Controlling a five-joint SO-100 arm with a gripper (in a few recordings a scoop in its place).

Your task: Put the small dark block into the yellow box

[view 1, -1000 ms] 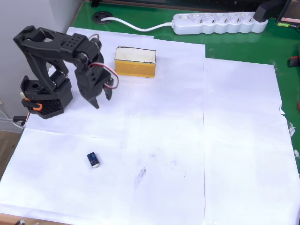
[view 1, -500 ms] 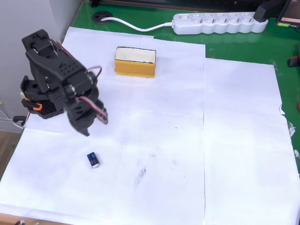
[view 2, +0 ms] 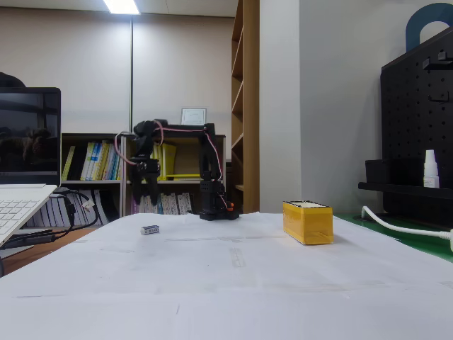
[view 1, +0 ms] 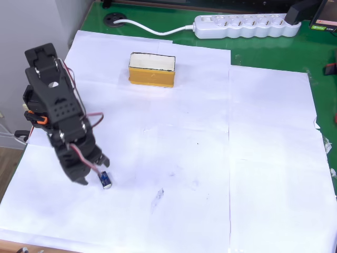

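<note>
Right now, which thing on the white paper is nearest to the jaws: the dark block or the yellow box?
The small dark block, right beside the gripper. The yellow box sits far off, toward the power strip.

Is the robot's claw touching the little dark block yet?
Apart. The fixed view shows the claw hanging clearly above the small dark block, which lies alone on the paper.

Bookshelves (view 2: 99, 173) against beige wall (view 2: 177, 64)

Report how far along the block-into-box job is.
Done: nothing delivered; the small dark block lies on the white paper, far from the yellow box. In hand: the gripper is open above the block, clearly raised in the fixed view. Left: descend, grasp, carry, drop into the box.
</note>
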